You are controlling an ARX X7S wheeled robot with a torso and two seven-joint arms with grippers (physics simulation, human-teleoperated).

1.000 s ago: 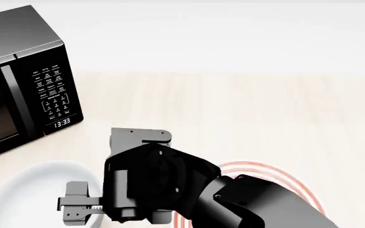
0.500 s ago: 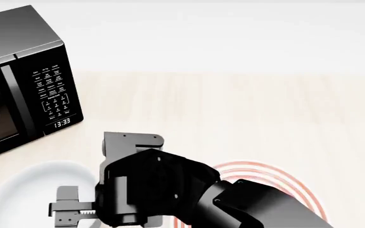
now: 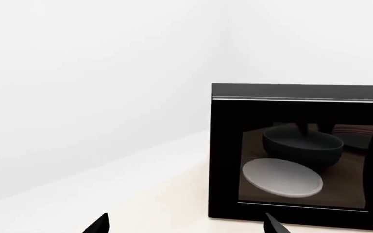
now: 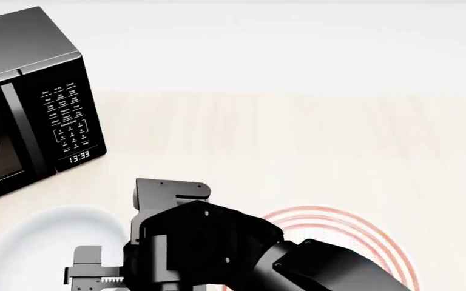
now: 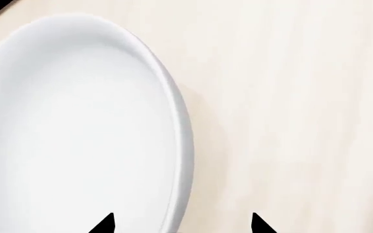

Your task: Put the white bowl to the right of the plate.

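Black right pincer [image 5: 181,224] spread wide — straddling the white bowl [image 5: 76,131] rim.

The right arm [image 4: 322,267] reaches in from the near right corner of the tabletop and runs leftward along the near edge, its black forearm and bulky wrist housing [image 4: 192,242] filling the lower middle of the head view. The right gripper [image 5: 181,224] points down toward the tabletop near the near left part; in the right wrist view its two dark fingertips [image 5: 105,224] stand well apart, jaws spread, with nothing between them touching either pad. The left gripper [image 3: 186,224] shows only in its own wrist view, held level and facing across the tabletop, its two fingertips [image 3: 99,224] likewise set wide apart and holding nothing.
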